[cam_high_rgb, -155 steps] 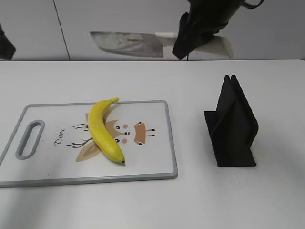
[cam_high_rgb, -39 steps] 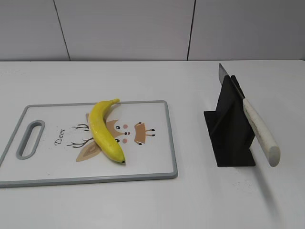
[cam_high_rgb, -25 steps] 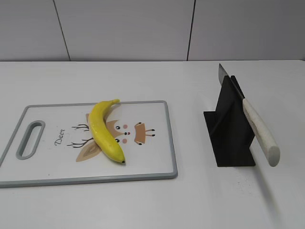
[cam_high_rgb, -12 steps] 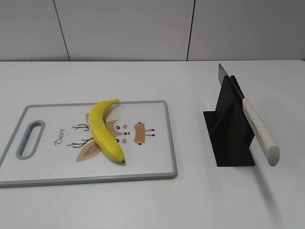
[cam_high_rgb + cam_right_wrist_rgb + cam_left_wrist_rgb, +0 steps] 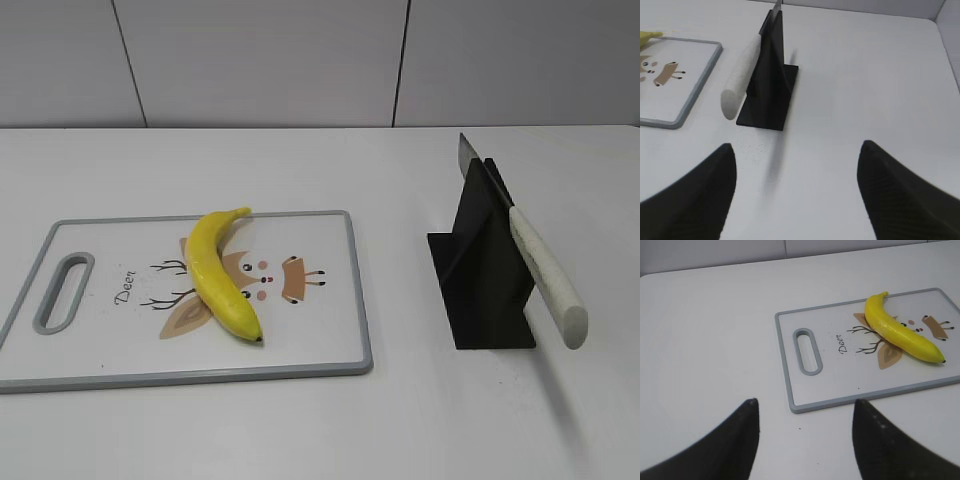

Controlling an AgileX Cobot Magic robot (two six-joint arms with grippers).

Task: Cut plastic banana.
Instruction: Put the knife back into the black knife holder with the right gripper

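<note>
The whole yellow plastic banana point(image 5: 218, 273) lies on the white cutting board point(image 5: 320, 330) with a deer drawing; it also shows in the left wrist view point(image 5: 900, 330). The knife point(image 5: 542, 270), with a white handle, rests in the black stand point(image 5: 485, 265), handle sloping toward the front; the right wrist view shows the knife point(image 5: 740, 75) too. My left gripper point(image 5: 805, 405) is open and empty over bare table, off the board's handle end. My right gripper point(image 5: 797, 150) is open and empty, in front of the stand. Neither gripper shows in the exterior view.
The board point(image 5: 840, 375) has a grey rim and a handle slot point(image 5: 807, 351) at its left end. The black stand point(image 5: 770, 80) sits to the right of the board on the white table. A grey wall runs behind the table.
Six seconds ago a gripper held the knife in the air at the back; since then the knife sits in the stand and the arm is out of the exterior view. Nothing on the table moved in the last second.
</note>
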